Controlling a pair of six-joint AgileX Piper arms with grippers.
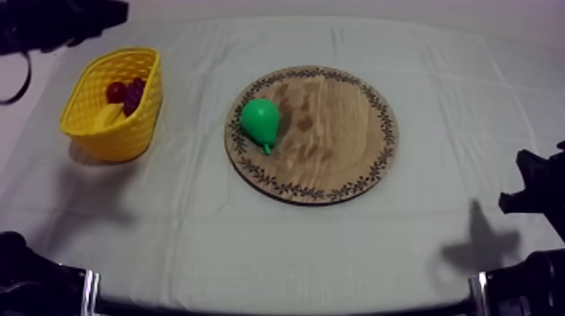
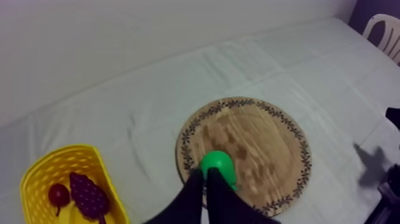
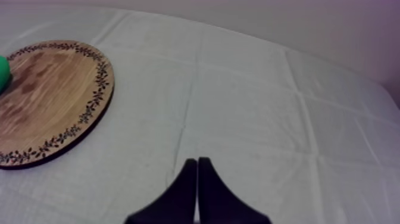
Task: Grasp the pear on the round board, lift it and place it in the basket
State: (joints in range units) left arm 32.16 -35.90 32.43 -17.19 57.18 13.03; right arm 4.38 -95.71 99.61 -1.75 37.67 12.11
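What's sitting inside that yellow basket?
Inside the yellow basket lie a small red fruit, a bunch of grapes and part of a banana. The grapes and the wall hide the rest of it and the floor.

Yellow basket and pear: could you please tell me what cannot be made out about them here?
Top view: the yellow basket's wall hides the fruit's lower parts.
Left wrist view: the left gripper covers the pear's near side.
Right wrist view: the picture's edge cuts off most of the pear.
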